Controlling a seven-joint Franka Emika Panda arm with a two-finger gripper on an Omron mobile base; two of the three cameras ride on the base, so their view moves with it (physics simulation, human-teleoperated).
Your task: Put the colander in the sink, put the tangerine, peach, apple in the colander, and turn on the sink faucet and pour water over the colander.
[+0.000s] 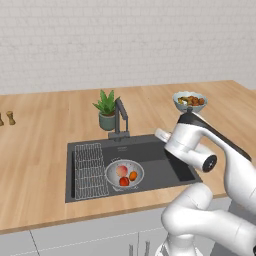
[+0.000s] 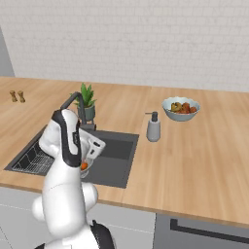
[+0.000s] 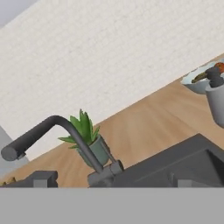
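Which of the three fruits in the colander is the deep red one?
The apple, at the front of the colander, nearest the counter's front edge. The peach behind it is pale pink-orange, and the tangerine to its right is smaller and bright orange.

A long wooden counter (image 1: 45,150) carries it all. The dark sink (image 1: 155,150) is set into its middle. At twelve o'clock from the basin stand the faucet (image 1: 120,120) and a potted plant (image 1: 106,112); at two o'clock, a soap dispenser (image 2: 153,127) and fruit bowl (image 1: 190,101); at ten o'clock, two small shakers (image 1: 7,118).
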